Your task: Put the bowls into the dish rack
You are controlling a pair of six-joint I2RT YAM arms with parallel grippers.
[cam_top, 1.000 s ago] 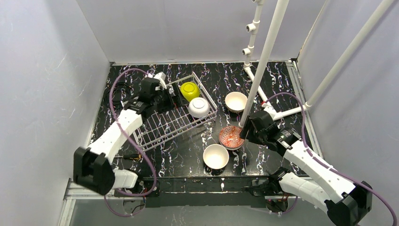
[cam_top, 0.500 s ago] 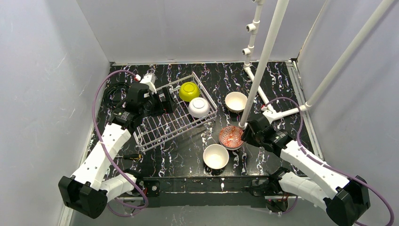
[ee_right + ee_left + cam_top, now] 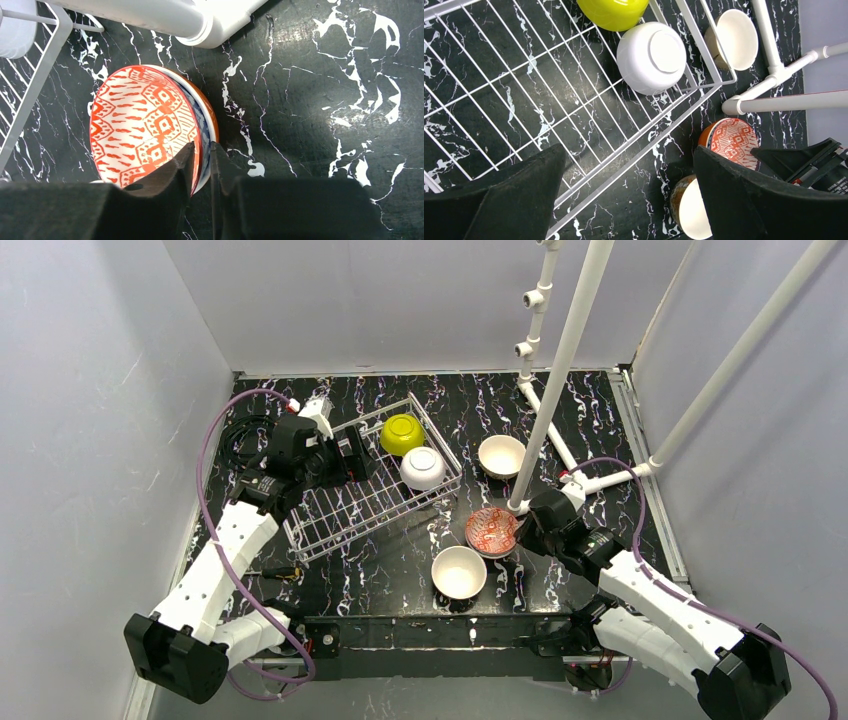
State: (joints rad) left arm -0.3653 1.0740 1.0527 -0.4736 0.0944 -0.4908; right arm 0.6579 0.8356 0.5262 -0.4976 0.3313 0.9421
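The dish rack (image 3: 352,502) holds a yellow-green bowl (image 3: 401,434) and an upturned white bowl (image 3: 423,468). My left gripper (image 3: 348,455) hangs open and empty over the rack's left part (image 3: 629,195). A red-patterned bowl (image 3: 490,530) with a blue-white outside lies nested in an orange bowl (image 3: 212,116) on the table right of the rack. My right gripper (image 3: 202,150) is shut on the red-patterned bowl's (image 3: 140,125) right rim, one finger inside and one outside. Two tan bowls with white insides sit on the table, one behind (image 3: 500,455) and one in front (image 3: 459,572).
A white pipe frame (image 3: 560,370) rises just behind the nested bowls, its foot (image 3: 210,22) close to my right gripper. The rack's near right corner (image 3: 42,55) is left of the bowls. Cables lie at the table's left side (image 3: 240,435).
My left arm has pulled back to the left from the yellow-green bowl and then stayed still. My right arm has sunk a little at the red-patterned bowl.
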